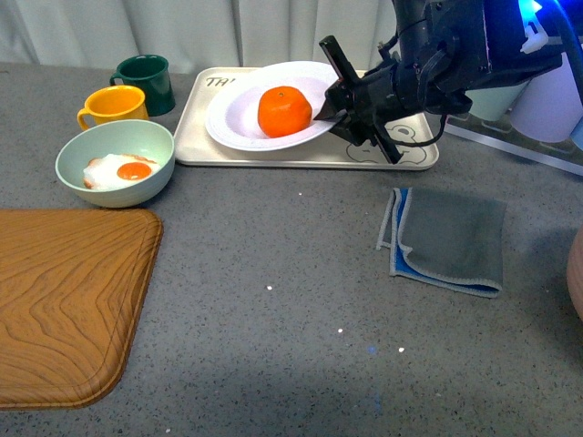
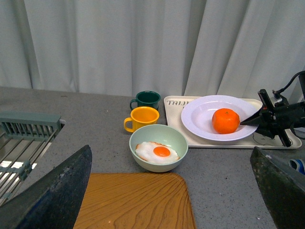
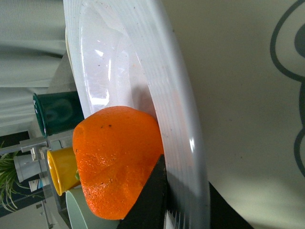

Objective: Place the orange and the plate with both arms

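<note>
Your right gripper [image 1: 321, 114] is pinching the plate [image 1: 232, 120] by its rim, jaws looking closed on it. The orange [image 1: 284, 110] is sitting loose in the plate, just beside them. Lifting by 1 edge, you could be tipping it out.

Table [image 1: 291, 273], tray [image 1: 196, 137], bowl [image 1: 155, 177], yellow mug [image 1: 114, 106], green mug [image 1: 150, 82], board [image 1: 64, 300], cloth [image 1: 451, 238]

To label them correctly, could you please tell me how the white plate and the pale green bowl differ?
The plate is white, wide and shallow; the bowl is pale green, narrower and deeper. The plate holds the orange; the bowl holds a fried egg. The plate sits on the beige tray; the bowl stands on the table. Both are round.
</note>
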`<state>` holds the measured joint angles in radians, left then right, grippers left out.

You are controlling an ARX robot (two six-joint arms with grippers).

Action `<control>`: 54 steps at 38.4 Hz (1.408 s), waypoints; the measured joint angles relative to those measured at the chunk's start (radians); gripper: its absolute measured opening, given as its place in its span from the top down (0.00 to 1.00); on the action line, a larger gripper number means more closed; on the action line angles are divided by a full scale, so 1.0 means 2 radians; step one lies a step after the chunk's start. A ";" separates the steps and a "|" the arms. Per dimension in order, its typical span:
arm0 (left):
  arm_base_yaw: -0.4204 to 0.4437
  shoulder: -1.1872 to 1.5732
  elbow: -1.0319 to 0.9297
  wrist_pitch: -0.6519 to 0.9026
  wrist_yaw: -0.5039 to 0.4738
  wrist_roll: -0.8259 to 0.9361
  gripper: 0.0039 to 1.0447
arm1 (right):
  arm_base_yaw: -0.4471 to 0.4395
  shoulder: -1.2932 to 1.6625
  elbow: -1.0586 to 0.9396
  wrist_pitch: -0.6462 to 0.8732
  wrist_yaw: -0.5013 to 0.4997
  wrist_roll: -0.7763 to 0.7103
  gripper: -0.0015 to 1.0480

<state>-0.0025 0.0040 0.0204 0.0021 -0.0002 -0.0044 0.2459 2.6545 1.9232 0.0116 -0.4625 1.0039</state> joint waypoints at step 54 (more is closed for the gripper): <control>0.000 0.000 0.000 0.000 0.000 0.000 0.06 | -0.092 -0.603 -0.867 0.615 0.262 -0.500 0.99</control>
<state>-0.0025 0.0040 0.0204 0.0021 -0.0002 -0.0044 0.0624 1.4487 0.1886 1.2415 0.0620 0.0032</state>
